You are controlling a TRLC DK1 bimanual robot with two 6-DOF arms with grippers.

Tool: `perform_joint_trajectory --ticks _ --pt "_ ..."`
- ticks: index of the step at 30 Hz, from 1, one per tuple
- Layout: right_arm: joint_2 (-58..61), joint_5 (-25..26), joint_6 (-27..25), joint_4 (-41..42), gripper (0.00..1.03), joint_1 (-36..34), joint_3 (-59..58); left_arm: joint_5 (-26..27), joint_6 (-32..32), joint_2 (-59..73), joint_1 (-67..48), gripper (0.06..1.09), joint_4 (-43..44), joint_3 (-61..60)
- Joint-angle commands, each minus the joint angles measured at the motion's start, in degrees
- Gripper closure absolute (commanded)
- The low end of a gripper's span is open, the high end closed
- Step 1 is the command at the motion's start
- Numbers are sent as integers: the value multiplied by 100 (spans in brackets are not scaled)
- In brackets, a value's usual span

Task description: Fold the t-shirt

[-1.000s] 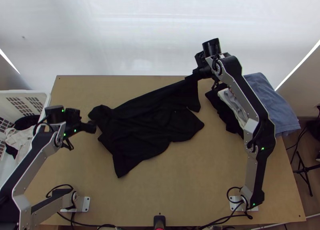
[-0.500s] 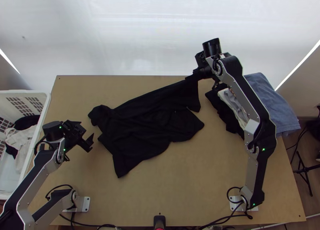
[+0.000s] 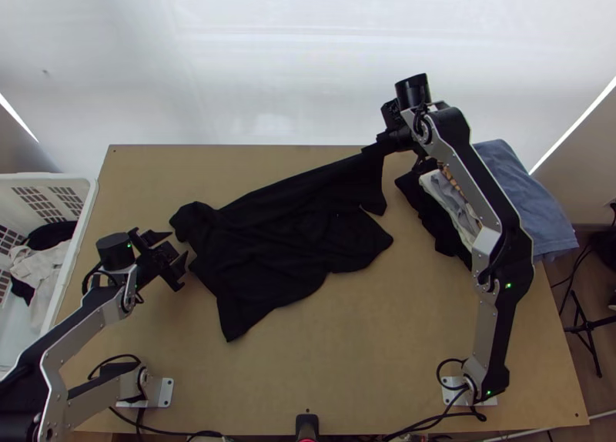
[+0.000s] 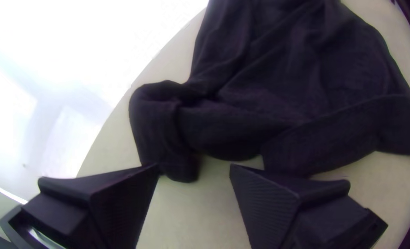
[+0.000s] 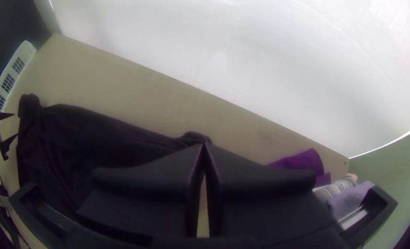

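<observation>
The black t-shirt (image 3: 269,242) lies bunched and wrinkled across the table's middle, its upper right part drawn up to my right gripper (image 3: 373,148). In the right wrist view, my right gripper (image 5: 204,146) is shut on an edge of the t-shirt (image 5: 89,138). My left gripper (image 3: 179,249) stands open just left of the t-shirt's left end. From the left wrist view, my left gripper (image 4: 194,168) has its fingers apart, with the bunched end of the t-shirt (image 4: 260,115) just beyond them and bare table between.
A white basket (image 3: 85,211) with clothes stands at the left edge. At the right lie a stack of folded clothes (image 3: 454,203) and a blue cloth (image 3: 523,195), partly under the right arm. Bare table (image 3: 354,349) stretches in front of the t-shirt.
My left gripper has turned and opened, first dropping nearer the table's front, then moving right toward the t-shirt. My right gripper has shifted very slightly right. The t-shirt lies nearly the same.
</observation>
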Motion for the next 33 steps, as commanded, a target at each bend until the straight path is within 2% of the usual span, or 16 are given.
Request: perform_joint_trajectory --ticks 1,12,15,16,26,27,28,29,31,33 --pt "23 -15 -24 -1 100 -103 -49 80 156 616 4 37 154 192" --pt "58 -15 -86 60 100 -208 -40 62 191 1662 83 38 295 878" --pt "67 -15 -104 69 100 -217 -40 53 235 1873 118 62 471 965" --pt "67 -15 -104 78 100 -226 -40 53 226 1943 127 64 576 983" --pt "129 -15 -147 96 100 -261 48 10 156 2400 110 64 699 1326" --pt "138 -15 -147 96 100 -261 56 10 130 2392 110 65 717 1335" --pt "138 -15 -147 96 100 -261 48 18 121 2383 101 79 761 1335" --pt "138 -15 -147 96 100 -261 56 18 77 2383 92 81 893 1343" --pt "146 -15 -139 96 100 -261 83 -34 -459 2339 48 82 954 1484" --pt "146 -15 -139 96 100 -261 127 -544 -1338 2304 -75 85 849 1923"
